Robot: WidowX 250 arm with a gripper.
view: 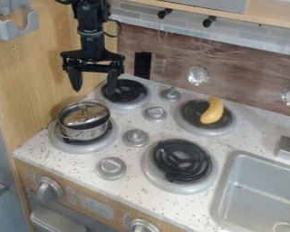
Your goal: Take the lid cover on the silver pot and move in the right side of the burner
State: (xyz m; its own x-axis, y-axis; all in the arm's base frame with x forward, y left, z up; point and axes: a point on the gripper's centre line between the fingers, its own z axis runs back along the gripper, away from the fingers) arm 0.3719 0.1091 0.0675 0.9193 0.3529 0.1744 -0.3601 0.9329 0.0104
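A white speckled countertop [256, 126] is spread beneath a brown wood-look backsplash, with a grey rectangular sink [250, 195] set into it at the lower right of the frame. At the upper left, the black two-finger gripper [94, 82] is held wide open, with nothing gripped. The front-right burner, a black coil in a round grey pan [148, 174], is seen near the lower centre and may be the place intended. At left centre, a silver metal pot [85, 132] is set on another burner, capped by its round silver lid [82, 118], which seems slightly tilted. The lid is judged light, stiff and slippery; its rim could be slid off or knocked against the pot if pushed sideways. A yellow curved toy [213, 111] is seen right of centre, clear of the likely path. Grey knobs [136, 137] stand between the burners and should be cleared by lifting first. The lid is best pinched by its small top handle [83, 109].
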